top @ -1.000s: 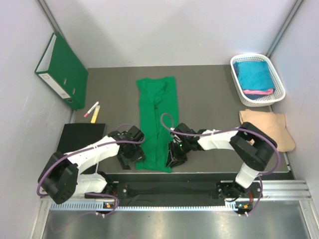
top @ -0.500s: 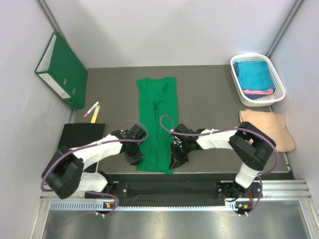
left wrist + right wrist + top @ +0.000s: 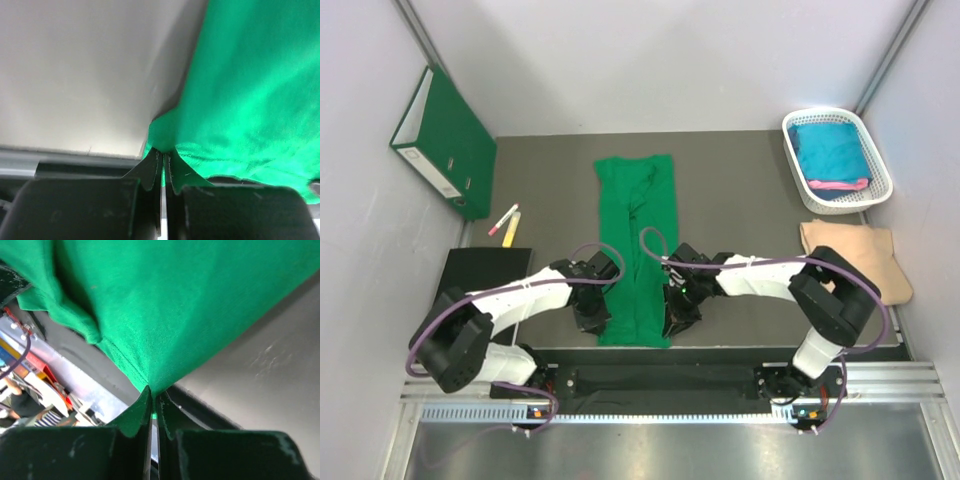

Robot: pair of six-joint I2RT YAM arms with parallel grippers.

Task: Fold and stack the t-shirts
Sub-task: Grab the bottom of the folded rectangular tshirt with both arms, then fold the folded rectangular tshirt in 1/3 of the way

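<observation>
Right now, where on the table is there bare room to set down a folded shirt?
Widest bare patch: between the green t-shirt and the basket and beige cloth. A smaller one lies between the binder, markers and the shirt. The near edge is crowded: the left gripper and right gripper both pinch the shirt's hem there.

Left tool (image 3: pixel 162 162) pinching green t-shirt (image 3: pixel 250 85) edge

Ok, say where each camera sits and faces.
Top external: above and behind the arms, looking down at the table; both arms and their bases show, with the green t-shirt between them.
Left wrist: on the left arm, looking along the left gripper, shut on the t-shirt's near left corner.
Right wrist: on the right arm, looking along the right gripper, shut on the near right corner.
Shared: all three show the green t-shirt.
</observation>
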